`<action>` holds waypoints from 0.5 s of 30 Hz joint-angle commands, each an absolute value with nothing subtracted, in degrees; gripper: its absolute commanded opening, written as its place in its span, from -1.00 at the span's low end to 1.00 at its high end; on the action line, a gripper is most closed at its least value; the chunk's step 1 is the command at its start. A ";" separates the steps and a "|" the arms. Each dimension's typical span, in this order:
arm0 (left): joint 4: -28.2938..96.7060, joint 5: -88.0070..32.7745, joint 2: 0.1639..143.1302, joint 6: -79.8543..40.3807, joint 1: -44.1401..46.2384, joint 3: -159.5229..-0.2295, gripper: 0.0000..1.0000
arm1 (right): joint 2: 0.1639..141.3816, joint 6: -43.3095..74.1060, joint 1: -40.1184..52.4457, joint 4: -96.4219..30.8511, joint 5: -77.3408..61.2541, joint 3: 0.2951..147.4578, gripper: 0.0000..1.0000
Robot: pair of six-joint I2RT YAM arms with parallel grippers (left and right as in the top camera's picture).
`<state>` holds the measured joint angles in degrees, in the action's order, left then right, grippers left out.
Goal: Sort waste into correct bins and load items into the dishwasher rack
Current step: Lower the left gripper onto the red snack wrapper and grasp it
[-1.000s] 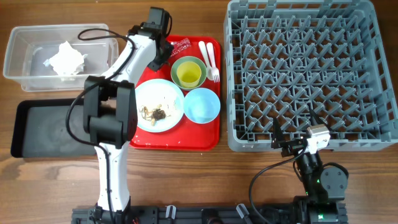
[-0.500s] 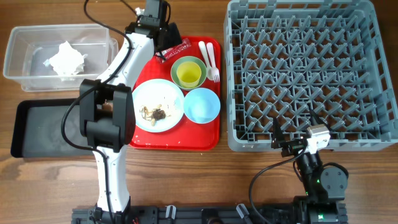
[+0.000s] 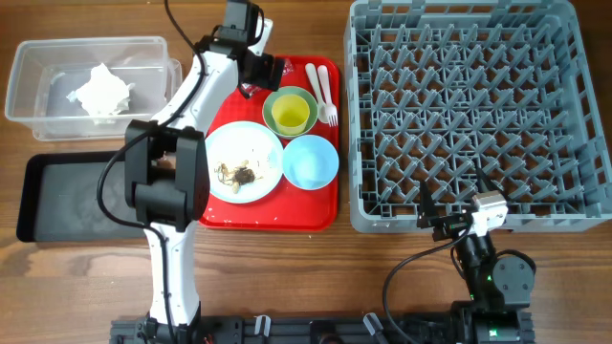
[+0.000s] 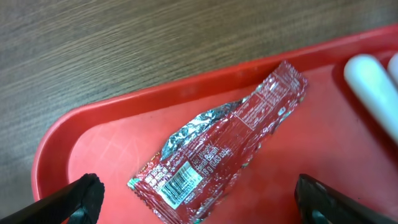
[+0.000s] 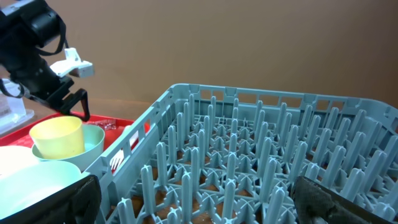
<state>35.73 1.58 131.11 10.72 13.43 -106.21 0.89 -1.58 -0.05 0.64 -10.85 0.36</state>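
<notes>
The small red wrapper lies flat in the far corner of the red serving tray, showing beside the left arm from overhead. My left gripper hovers over it, open wide, a finger on each side and nothing held; overhead it is at the tray's far edge. The crumpled napkin sits in the clear tub. The plate carries brown scraps. My right gripper is open at the near edge of the dishwasher rack.
On the tray are a blue bowl, a green bowl holding the yellow cup, and a white fork and spoon. The black tray lies near left. The rack fills the right side.
The left arm swung toward the tray's far edge and settled over the red wrapper, its jaws opening wide. The right arm has not moved.
</notes>
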 commanded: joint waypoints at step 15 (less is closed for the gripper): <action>31.88 0.67 137.67 16.29 13.21 -105.97 0.77 | 0.64 -1.37 -0.25 0.78 -10.31 0.30 1.00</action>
<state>32.60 1.58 135.11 15.22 13.43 -106.21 0.89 -1.58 -0.05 0.64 -10.87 0.36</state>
